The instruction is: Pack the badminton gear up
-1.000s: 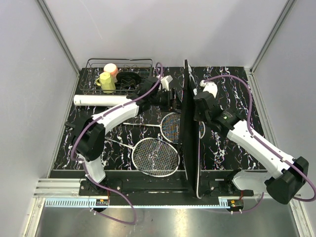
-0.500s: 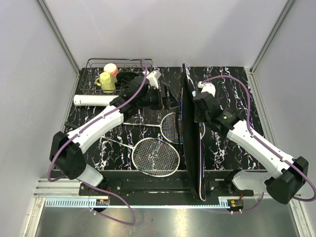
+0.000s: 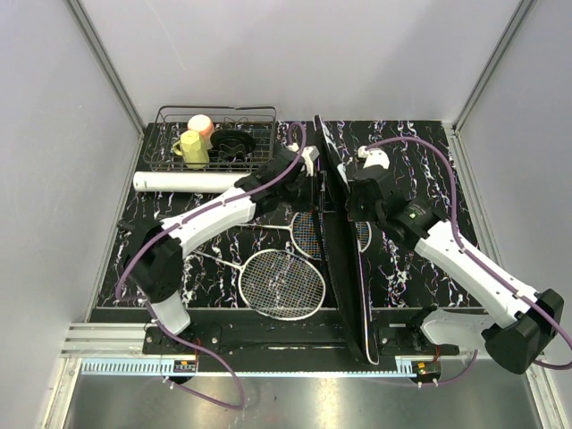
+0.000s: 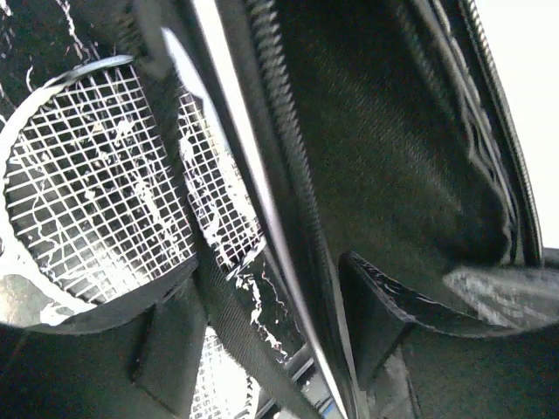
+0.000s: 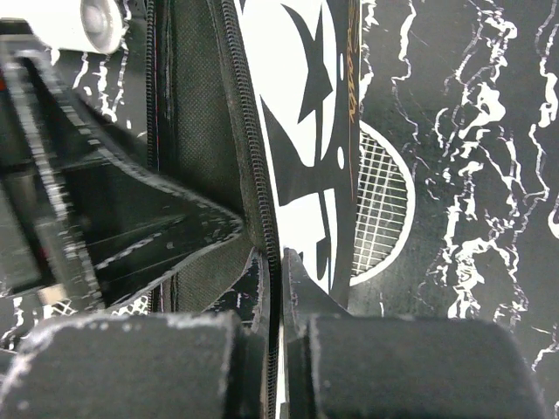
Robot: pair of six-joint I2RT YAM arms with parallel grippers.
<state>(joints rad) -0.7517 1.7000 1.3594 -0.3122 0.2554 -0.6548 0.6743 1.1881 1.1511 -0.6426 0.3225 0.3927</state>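
Note:
The black racket-shaped bag [image 3: 344,268] stands on its edge down the middle of the table, its zip open. My right gripper [image 3: 350,198] is shut on the bag's zipped rim [image 5: 262,175], seen pinched in the right wrist view [image 5: 278,255]. My left gripper [image 3: 315,183] is open, and in the left wrist view [image 4: 271,275] the bag's other rim and a strap pass between its fingers. Two rackets lie flat: one head [image 3: 281,283] is left of the bag, the other head [image 3: 310,228] lies partly under it. The white tube [image 3: 183,181] lies far left. No shuttlecocks show.
A black wire basket [image 3: 255,116] with a yellow and a pink cup stands at the back left, just behind the tube. The racket handles reach left toward the left arm's base. Grey walls close in the table on three sides.
My left gripper drew back to the left, then returned to the bag's rim. The bag's far end has leaned to the left. My right gripper has kept its hold.

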